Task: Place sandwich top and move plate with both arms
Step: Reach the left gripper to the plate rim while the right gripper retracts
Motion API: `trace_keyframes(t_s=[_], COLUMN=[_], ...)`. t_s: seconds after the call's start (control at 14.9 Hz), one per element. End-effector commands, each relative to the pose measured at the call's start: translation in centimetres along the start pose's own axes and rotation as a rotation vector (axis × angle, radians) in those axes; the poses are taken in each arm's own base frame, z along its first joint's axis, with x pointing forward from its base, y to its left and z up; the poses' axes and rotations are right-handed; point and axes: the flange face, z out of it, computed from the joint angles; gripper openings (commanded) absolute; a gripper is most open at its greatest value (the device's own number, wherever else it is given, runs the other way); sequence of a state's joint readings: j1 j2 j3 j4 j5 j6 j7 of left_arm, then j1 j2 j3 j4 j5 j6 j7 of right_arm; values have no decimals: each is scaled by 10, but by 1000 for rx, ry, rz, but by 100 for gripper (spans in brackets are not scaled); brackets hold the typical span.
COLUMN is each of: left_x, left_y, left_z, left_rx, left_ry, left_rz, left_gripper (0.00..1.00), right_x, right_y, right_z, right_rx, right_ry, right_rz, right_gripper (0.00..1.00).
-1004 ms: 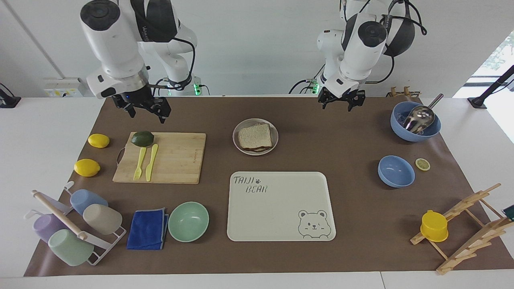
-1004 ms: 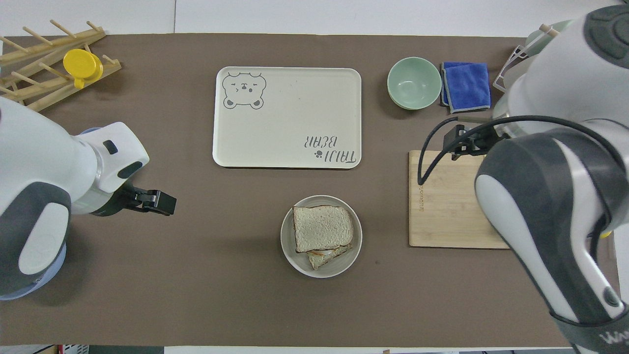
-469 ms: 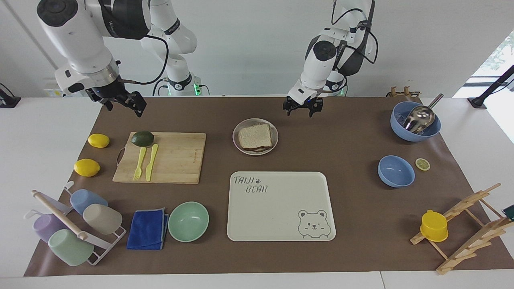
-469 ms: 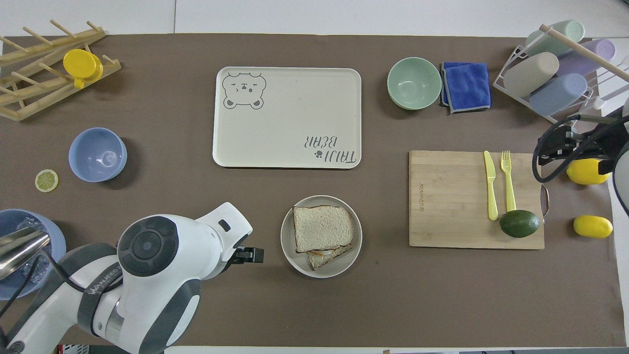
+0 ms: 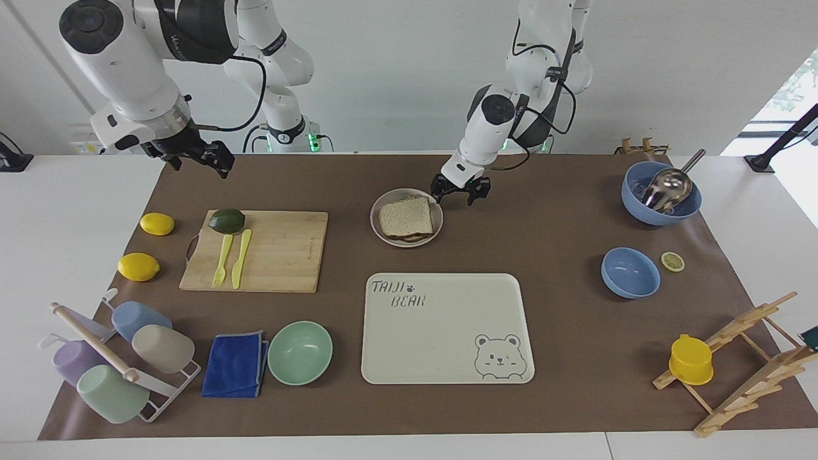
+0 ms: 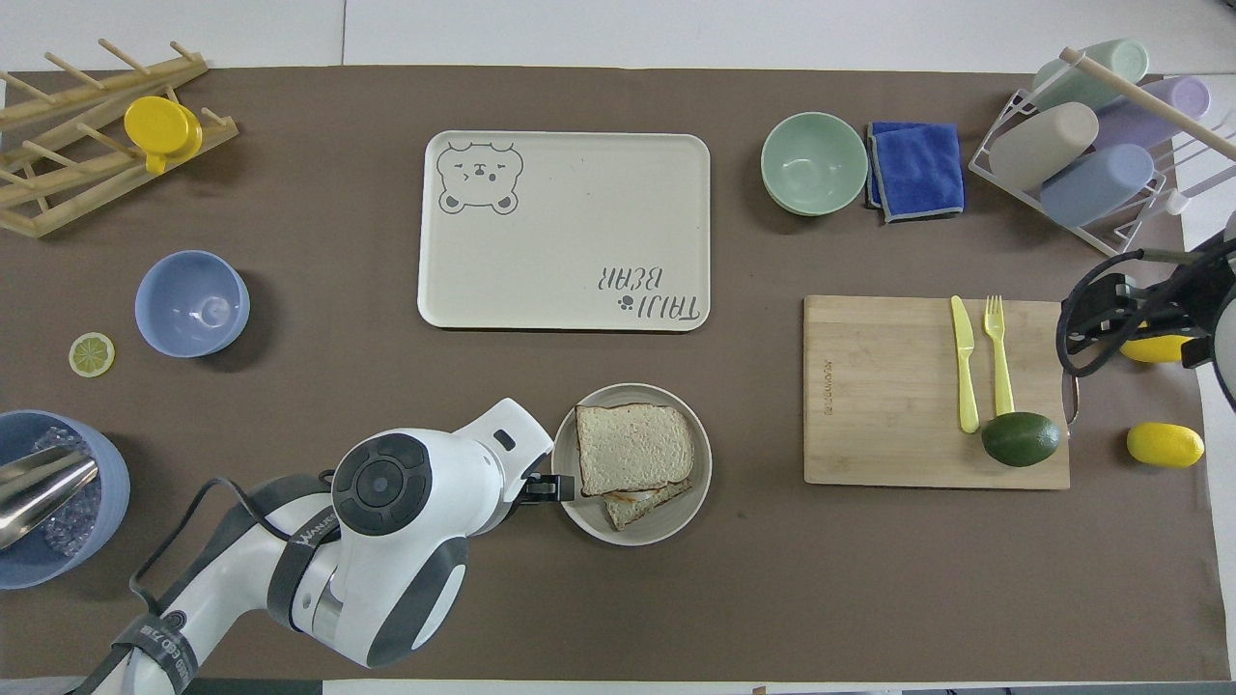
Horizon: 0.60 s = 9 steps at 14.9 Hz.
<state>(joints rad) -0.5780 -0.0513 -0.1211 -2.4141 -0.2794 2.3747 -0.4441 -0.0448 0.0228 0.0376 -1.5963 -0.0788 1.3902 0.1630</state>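
Note:
The sandwich top point(image 5: 405, 216), a light brown bread slice, lies skewed on a lower slice on the small round plate point(image 5: 406, 244). They also show in the overhead view, the sandwich top point(image 6: 634, 448) on the plate point(image 6: 676, 516). My left gripper point(image 5: 459, 191) is open and low beside the plate's rim, on the side toward the left arm's end. From overhead its tip point(image 6: 552, 487) overlaps the rim; I cannot tell if it touches. My right gripper point(image 5: 192, 155) is open and empty, raised over the mat's corner by the cutting board.
The cream bear tray point(image 5: 447, 329) lies farther from the robots than the plate. A cutting board point(image 5: 275, 252) with an avocado, fork and knife lies toward the right arm's end, with two lemons beside it. A mint bowl point(image 5: 300, 351), blue bowls point(image 5: 630, 273) and racks stand around.
My left gripper has come across and down from the left arm's end to the plate's rim. My right arm swung out to its end of the table and then held there.

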Motion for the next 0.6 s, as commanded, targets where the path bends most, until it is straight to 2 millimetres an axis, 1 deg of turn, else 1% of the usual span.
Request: trace_keyframes(t_s=[0.0,0.07,0.27,0.4,0.47,0.54], left_x=[4,4,4,6,7,8], left_y=[2,3,3,3,2,3], left_z=[13,13,15,19,22,23], left_rx=[-42,-66,-93,-98,-96,-108], left_ry=[0,-9,-17,-12,-14,-13], left_rz=[-56,-83,-119,-128,-131,-145], left_gripper=[87,84,75,70,69,66], right_x=[-12,-11,-3,0,0,1], right_y=[14,17,20,30,29,27], right_z=[-1,2,-5,-10,-10,-10], right_rx=[33,34,40,44,45,65], right_ry=[-5,-4,62,67,68,69], right_rz=[-10,-7,-129,-116,-118,-119], right_gripper=[100,100,100,100,100,100])
